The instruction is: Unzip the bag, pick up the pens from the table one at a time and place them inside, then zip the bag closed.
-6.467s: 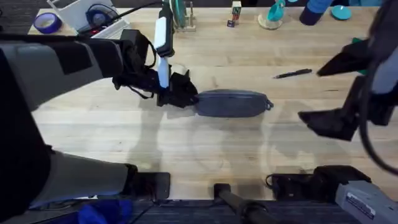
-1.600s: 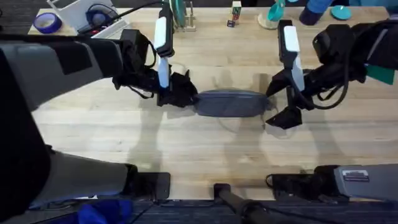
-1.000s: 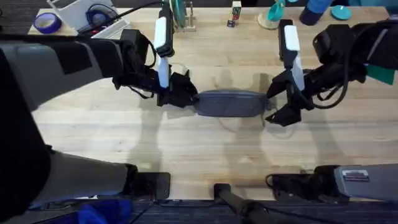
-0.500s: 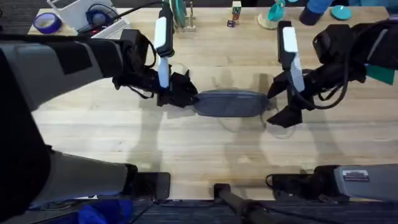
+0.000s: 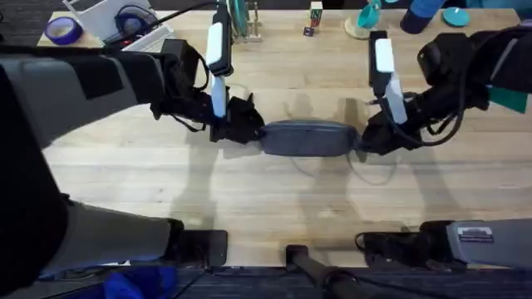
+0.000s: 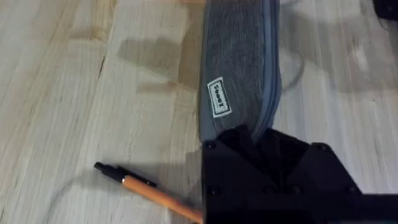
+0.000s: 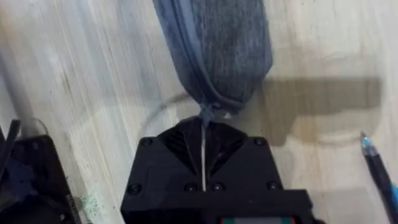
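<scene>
So far, little of the job was done. The bag [image 5: 309, 138] lay flat across the middle of the overhead frame on the table [image 5: 266, 208], its zipper closed along the whole length I could see. My left gripper [image 5: 243, 124] was clenched on the bag's left end; in my left wrist view the grey fabric ran straight into my black fingers [image 6: 249, 149]. My right gripper [image 5: 371, 139] sat at the bag's right end, jaws pressed together with what looked like the zipper pull [image 7: 208, 115] caught between them, though the pull itself was too small for me to be sure of the grip.

Neither pen was in the bag. The orange pen [image 6: 146, 190] lay on the wood just beside my left fingers, at the lower left of that wrist view. The dark pen [image 7: 376, 165] poked in at the right edge of my right wrist view, near the bag's end.

Left to do, as I judged it: draw the zipper open, load both pens singly, then zip shut.
</scene>
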Motion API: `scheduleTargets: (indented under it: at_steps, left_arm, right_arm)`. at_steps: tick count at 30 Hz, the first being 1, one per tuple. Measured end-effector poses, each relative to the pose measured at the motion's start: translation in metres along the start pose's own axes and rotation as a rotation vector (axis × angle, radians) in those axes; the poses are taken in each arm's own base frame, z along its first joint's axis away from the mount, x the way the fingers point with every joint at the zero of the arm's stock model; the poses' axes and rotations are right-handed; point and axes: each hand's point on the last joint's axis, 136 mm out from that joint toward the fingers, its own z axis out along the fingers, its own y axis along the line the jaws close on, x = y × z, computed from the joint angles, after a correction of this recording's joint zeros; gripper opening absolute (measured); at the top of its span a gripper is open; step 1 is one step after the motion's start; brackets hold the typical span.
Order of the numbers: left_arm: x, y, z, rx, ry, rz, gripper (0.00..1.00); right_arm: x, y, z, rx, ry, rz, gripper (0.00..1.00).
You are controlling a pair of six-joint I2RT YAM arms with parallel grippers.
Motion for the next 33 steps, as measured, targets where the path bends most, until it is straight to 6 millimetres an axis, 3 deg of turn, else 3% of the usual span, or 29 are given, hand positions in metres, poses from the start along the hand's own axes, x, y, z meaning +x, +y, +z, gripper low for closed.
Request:
scheduleTargets:
  at_steps: [18, 33]
  left_arm:
    - [0.0, 0.0, 0.0, 0.001, 0.0, 0.0, 0.042]
    - [0.0, 0.0, 0.0, 0.001, 0.0, 0.001, 0.042]
  right_arm:
    - [0.009, 0.004, 0.0, -0.012, 0.049, 0.039, 0.031]
    - [-0.004, 0.008, 0.0, -0.035, -0.023, 0.056, 0.03]
